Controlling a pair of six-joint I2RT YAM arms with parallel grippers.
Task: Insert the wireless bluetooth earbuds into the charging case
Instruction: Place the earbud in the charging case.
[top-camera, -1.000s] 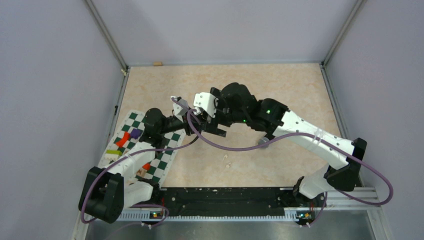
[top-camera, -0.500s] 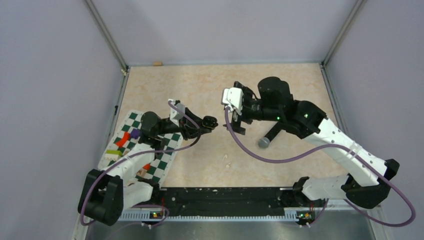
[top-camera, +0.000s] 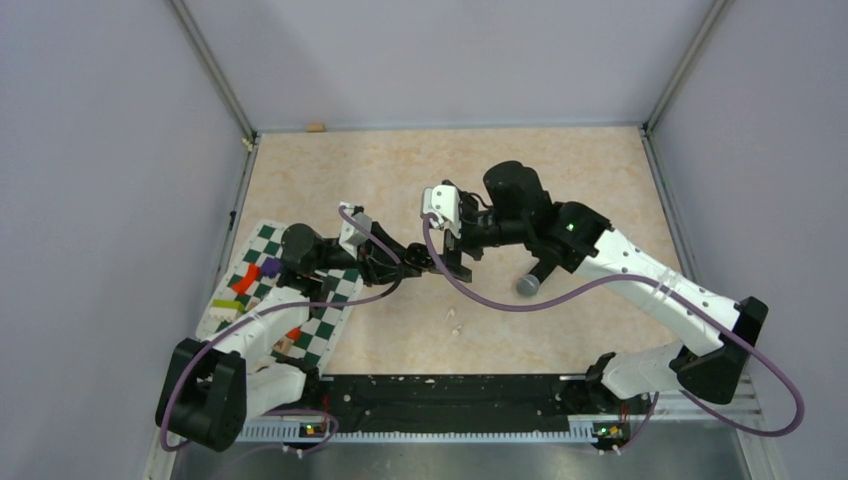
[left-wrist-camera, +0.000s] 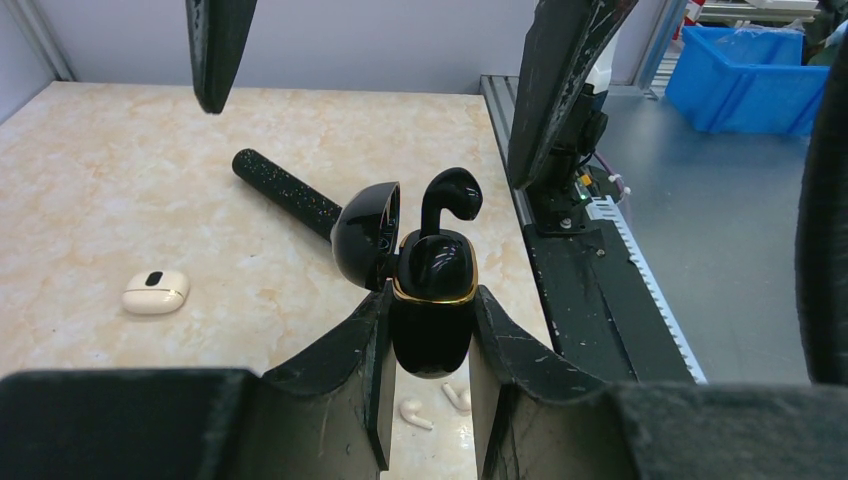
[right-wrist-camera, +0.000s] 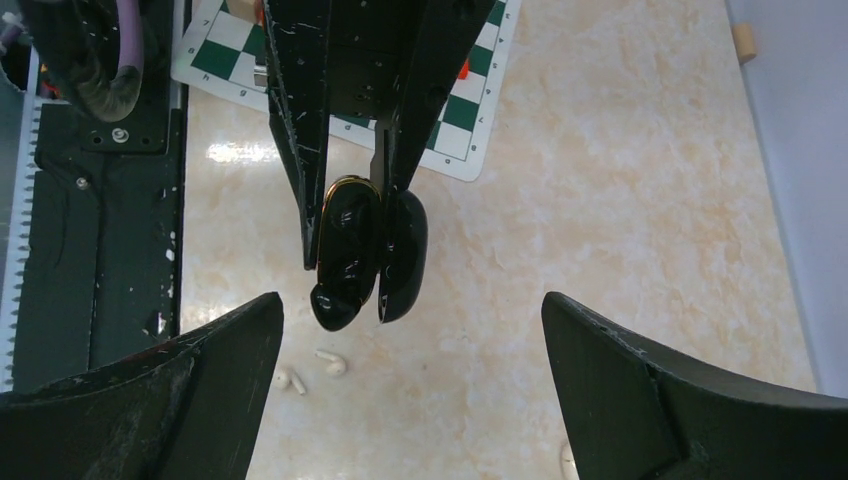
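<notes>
My left gripper (left-wrist-camera: 432, 296) is shut on the black, gold-rimmed charging case (left-wrist-camera: 432, 325), held above the table with its lid (left-wrist-camera: 365, 235) swung open. One black earbud (left-wrist-camera: 450, 195) sticks up out of the case, stem down in its socket. My right gripper (right-wrist-camera: 412, 300) is open and empty, its fingers (left-wrist-camera: 560, 90) spread to either side just beyond the case (right-wrist-camera: 348, 235). Two white earbuds (right-wrist-camera: 331, 364) lie loose on the table under the case; they also show in the top view as white earbuds (top-camera: 453, 320). The other black earbud is out of view.
A black microphone (top-camera: 535, 275) lies on the table right of the grippers. A small white case (left-wrist-camera: 155, 292) sits on the marble. The checkered chess mat (top-camera: 270, 290) with coloured pieces lies at the left, under the left arm. A wooden block (top-camera: 316, 127) rests at the back edge.
The right gripper pulled away from the case toward the back right, then swung back left to stand open right at it. The left gripper kept its hold on the case.
</notes>
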